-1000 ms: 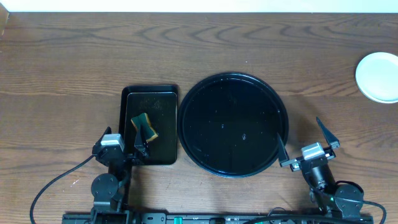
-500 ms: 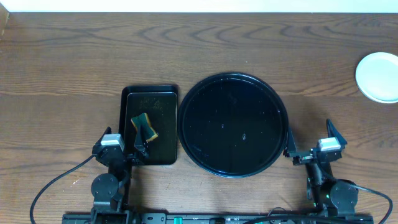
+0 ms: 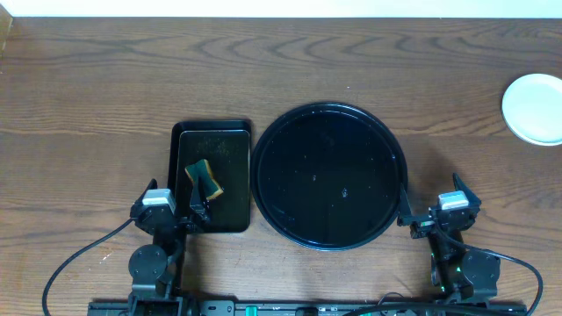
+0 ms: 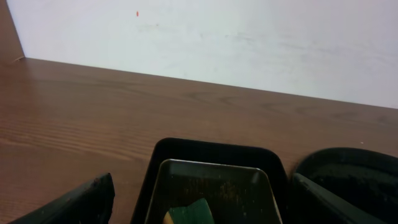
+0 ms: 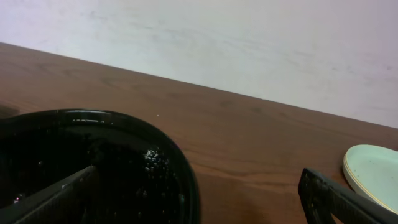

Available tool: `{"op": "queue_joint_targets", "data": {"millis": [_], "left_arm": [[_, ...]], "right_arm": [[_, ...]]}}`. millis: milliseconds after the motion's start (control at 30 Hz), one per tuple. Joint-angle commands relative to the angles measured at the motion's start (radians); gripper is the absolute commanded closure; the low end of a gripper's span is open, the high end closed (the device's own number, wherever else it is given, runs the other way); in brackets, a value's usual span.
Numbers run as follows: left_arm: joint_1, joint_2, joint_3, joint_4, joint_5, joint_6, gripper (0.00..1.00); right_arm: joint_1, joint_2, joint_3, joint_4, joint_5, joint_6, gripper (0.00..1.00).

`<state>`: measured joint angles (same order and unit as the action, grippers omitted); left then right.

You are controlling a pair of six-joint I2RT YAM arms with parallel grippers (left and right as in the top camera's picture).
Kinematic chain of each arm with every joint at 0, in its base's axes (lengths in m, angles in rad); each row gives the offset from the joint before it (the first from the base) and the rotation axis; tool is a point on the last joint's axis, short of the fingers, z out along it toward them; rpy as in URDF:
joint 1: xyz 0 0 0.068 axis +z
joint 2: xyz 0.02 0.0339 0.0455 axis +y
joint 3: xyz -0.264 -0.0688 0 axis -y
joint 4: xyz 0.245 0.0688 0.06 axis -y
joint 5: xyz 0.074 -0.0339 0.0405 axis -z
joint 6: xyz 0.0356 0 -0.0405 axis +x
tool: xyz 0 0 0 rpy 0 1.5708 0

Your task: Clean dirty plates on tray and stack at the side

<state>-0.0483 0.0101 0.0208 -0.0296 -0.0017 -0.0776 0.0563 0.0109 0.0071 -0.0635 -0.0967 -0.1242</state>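
Observation:
The large round black tray [image 3: 329,149] lies mid-table with no plates on it; a few wet specks shine on it. It also shows in the right wrist view [image 5: 130,149] and the left wrist view [image 4: 351,163]. A pale plate or stack of plates [image 3: 534,107] sits on bare wood at the far right edge and looks clean; I cannot tell how many there are. It shows in the right wrist view [image 5: 373,174]. My right gripper [image 3: 435,206] [image 5: 199,177] is open and empty, just right of the tray's front rim. My left gripper [image 3: 171,206] [image 4: 202,180] is open and empty.
A smaller rectangular black tray [image 3: 230,132] [image 4: 211,148] lies left of the round tray. It holds a green and yellow sponge [image 3: 204,178] [image 4: 189,213], just in front of my left gripper. Bare wood tabletop lies all around.
My right arm has come down a little and turned straight, ending close to the round tray's right rim. The left arm has not moved.

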Motion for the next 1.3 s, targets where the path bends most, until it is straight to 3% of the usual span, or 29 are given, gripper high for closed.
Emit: {"op": "queue_joint_targets", "data": {"millis": [0, 167, 1267], "left_arm": [[0.004, -0.006, -0.017, -0.044, -0.01, 0.006, 0.12], [0.004, -0.006, -0.017, -0.044, -0.01, 0.006, 0.12], [0.004, -0.006, -0.017, -0.044, -0.01, 0.006, 0.12]], "right_arm": [[-0.013, -0.006, -0.002, -0.006, -0.008, -0.003, 0.01], [-0.013, -0.006, -0.002, -0.004, -0.009, 0.065, 0.01], [-0.013, -0.005, -0.002, -0.004, -0.009, 0.064, 0.01]]}}
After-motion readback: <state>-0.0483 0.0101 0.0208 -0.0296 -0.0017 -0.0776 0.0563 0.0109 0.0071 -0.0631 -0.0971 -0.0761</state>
